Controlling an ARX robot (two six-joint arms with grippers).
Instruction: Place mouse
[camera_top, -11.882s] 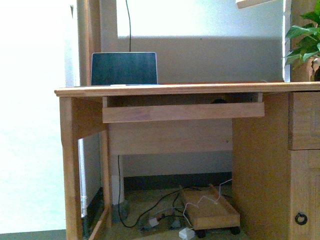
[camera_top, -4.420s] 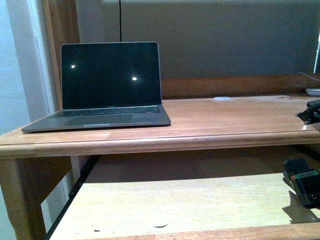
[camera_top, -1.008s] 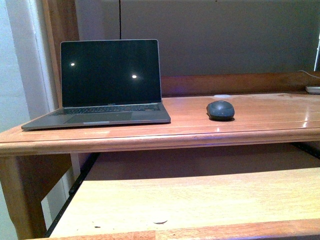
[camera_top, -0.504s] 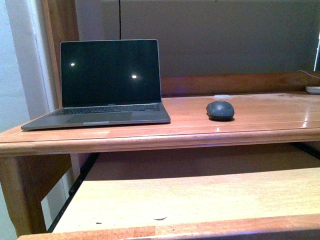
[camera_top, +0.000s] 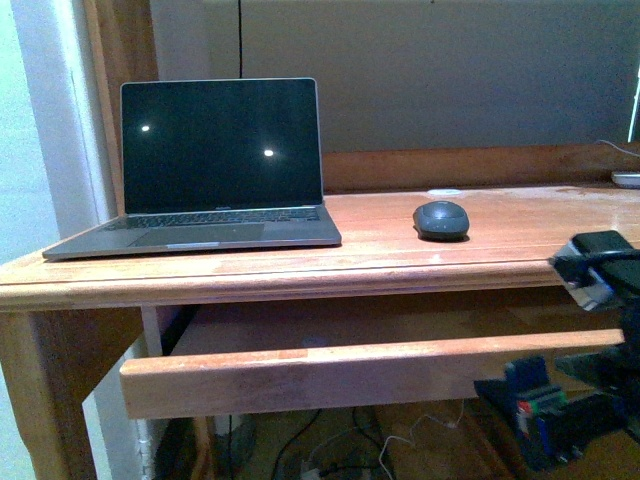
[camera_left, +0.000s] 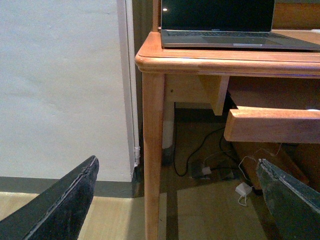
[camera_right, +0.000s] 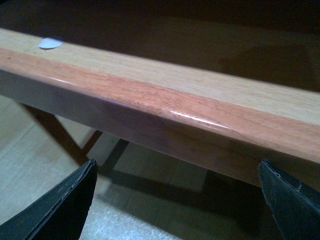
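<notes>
The dark grey oval mouse (camera_top: 441, 219) lies on the wooden desk top (camera_top: 520, 250), to the right of the open laptop (camera_top: 215, 170). My right gripper (camera_top: 578, 340) is open and empty at the lower right, its fingers side by side in front of the front rail of the keyboard tray (camera_top: 340, 372). In the right wrist view the open gripper (camera_right: 175, 205) faces that rail (camera_right: 165, 105) close up. My left gripper (camera_left: 175, 210) is open and empty, low beside the desk's left leg (camera_left: 152, 150). The mouse is out of both wrist views.
A small flat white disc (camera_top: 444, 192) lies on the desk behind the mouse. Another white disc (camera_right: 50, 43) lies on the tray. Cables and a charger (camera_left: 242, 190) lie on the floor under the desk. A wall (camera_left: 60, 85) stands left of the desk.
The keyboard tray has slid back under the desk top. My right gripper has come into view at the tray's front rail. The mouse and the laptop have not moved.
</notes>
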